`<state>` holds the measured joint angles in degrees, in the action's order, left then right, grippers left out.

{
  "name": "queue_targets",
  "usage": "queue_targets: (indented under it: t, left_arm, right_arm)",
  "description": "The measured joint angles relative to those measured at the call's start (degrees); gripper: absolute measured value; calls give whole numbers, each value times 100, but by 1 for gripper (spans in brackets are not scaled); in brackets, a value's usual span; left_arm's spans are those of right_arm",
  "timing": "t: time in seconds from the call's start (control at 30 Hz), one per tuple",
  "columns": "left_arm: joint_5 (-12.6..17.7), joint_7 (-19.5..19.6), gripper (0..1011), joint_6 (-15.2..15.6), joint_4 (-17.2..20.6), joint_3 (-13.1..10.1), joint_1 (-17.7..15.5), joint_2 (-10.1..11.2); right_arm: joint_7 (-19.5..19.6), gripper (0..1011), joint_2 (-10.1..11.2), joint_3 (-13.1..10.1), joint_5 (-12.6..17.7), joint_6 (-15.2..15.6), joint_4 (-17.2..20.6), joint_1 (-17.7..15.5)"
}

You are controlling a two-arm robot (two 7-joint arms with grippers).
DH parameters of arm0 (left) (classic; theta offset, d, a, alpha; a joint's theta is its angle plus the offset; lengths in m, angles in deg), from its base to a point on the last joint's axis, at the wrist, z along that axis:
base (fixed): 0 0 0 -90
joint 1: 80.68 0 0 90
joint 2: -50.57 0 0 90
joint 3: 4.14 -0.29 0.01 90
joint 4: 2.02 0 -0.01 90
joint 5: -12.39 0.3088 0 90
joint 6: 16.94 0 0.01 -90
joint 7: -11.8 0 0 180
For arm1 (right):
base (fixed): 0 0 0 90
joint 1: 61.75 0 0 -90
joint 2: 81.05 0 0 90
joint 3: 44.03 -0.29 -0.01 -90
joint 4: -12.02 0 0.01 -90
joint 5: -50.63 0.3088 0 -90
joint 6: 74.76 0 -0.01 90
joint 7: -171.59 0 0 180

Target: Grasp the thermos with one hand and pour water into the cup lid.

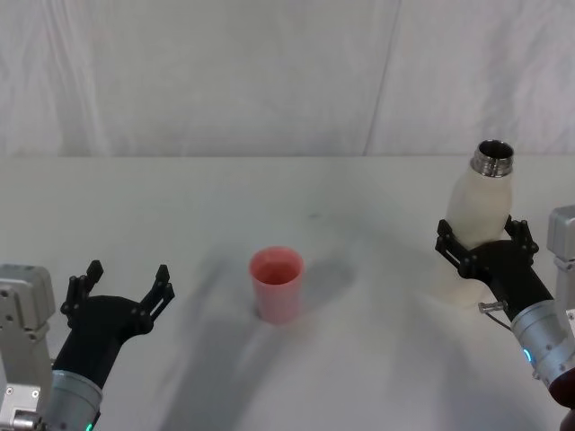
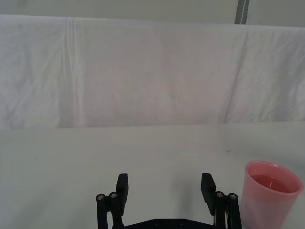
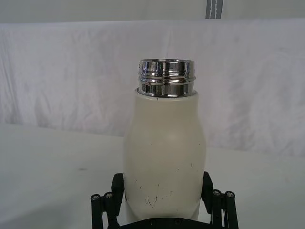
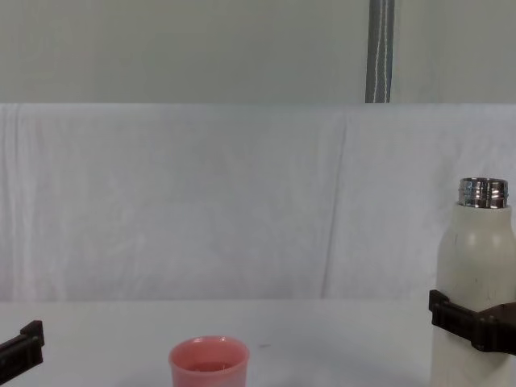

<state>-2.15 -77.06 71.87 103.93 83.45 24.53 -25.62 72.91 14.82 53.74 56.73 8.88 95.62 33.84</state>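
Desk (image 1: 296, 377) first: plain white, wide, with a wrinkled white cloth backdrop (image 1: 269, 72) hung behind. Tall cream-white matte thermos (image 1: 481, 208) with shiny threaded steel neck, uncapped, upright on the right side. Right hand (image 1: 485, 241), black, placed round the lower body of the bottle, fingers (image 3: 117, 188) open at both flanks. Left hand (image 1: 124, 285) low on the left, fingers spread wide, nothing between them. Small salmon-pink round cup lid (image 1: 277, 284) upright near the middle, well apart from the thermos, nearer the left hand but not touching.
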Motion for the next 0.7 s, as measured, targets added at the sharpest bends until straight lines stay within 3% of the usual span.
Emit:
queue_targets:
  t: [0.7]
  left_arm:
    - [0,0,1001,0,0,0,0,0]
  right_arm:
    - [-7,1001,41,-1,-7,104,215,-121]
